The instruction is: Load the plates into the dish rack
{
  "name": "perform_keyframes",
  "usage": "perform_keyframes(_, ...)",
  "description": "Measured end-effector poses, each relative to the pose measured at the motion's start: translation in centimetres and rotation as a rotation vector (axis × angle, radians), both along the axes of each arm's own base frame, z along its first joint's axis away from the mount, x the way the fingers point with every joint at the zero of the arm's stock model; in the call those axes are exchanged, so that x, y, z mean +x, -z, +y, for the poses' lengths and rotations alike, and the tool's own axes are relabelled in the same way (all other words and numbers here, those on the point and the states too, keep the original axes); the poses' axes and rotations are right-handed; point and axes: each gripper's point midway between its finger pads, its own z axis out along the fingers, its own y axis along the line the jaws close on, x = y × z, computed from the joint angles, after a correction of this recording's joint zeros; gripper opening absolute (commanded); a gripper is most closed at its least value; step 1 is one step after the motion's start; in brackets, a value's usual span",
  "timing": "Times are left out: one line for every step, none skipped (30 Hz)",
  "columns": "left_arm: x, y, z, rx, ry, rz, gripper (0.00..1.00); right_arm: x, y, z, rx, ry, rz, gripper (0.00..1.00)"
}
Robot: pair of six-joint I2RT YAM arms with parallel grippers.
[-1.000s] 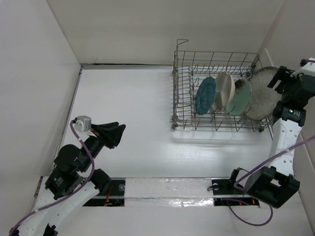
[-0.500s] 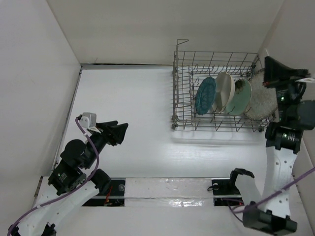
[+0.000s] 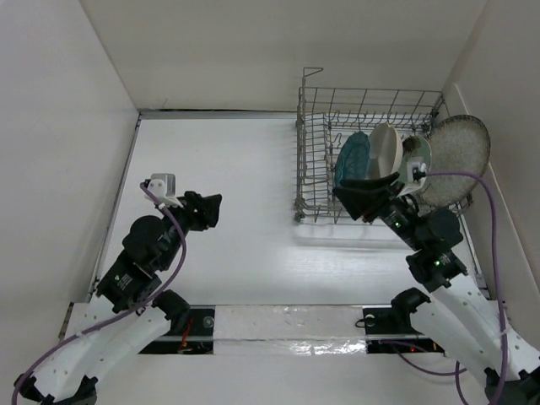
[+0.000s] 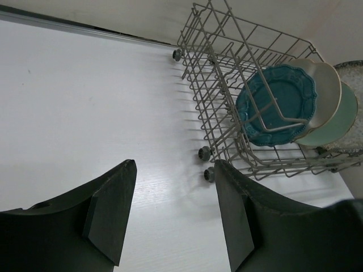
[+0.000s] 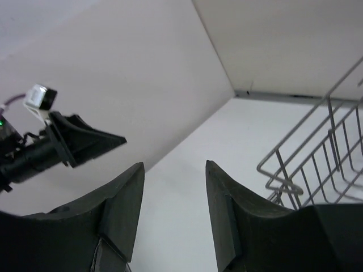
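The dish rack [image 3: 301, 160] stands at the back right of the table. Four plates stand on edge in it, left to right: dark teal [image 3: 350, 159], cream [image 3: 386, 148], mint green [image 3: 419, 164], and speckled beige [image 3: 460, 152] at the right end. My right gripper [image 3: 346, 201] hovers open and empty just in front of the rack's near side, pointing left. My left gripper [image 3: 214, 211] is open and empty over bare table at the left. The left wrist view shows the rack [image 4: 211, 85], the teal plate [image 4: 278, 102] and the cream plate [image 4: 330, 90] beyond the left gripper [image 4: 175, 164].
White walls close in the table at the left, back and right. A taped strip [image 3: 287, 325] runs along the near edge between the arm bases. The right wrist view shows the right gripper [image 5: 174, 164], a rack corner [image 5: 300, 164] and the left arm [image 5: 62, 141].
The right arm left the speckled plate at the rack's right end and swung down in front of the rack, now pointing left. The left arm crept forward and its jaws opened wider.
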Motion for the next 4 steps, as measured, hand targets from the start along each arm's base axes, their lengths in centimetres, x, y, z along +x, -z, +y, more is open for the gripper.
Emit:
perform_keyframes(0.3, -0.1, -0.3, -0.005, 0.0, 0.002, 0.54, 0.2, 1.0, 0.4, -0.012, -0.002, 0.019, 0.53)
perform_keyframes(0.7, -0.2, -0.7, -0.011, 0.002, 0.004, 0.53, 0.3, 1.9, 0.6, -0.026, 0.005, 0.034, 0.53)
perform_keyframes(1.1, -0.3, -1.0, -0.02, 0.004, 0.006, 0.53, 0.3, 2.5, 0.8, -0.035, 0.002, 0.041, 0.54)
perform_keyframes(1.4, -0.2, -1.4, -0.028, 0.005, 0.012, 0.54, 0.3, 2.9, 0.8, -0.044, 0.01, 0.041, 0.54)
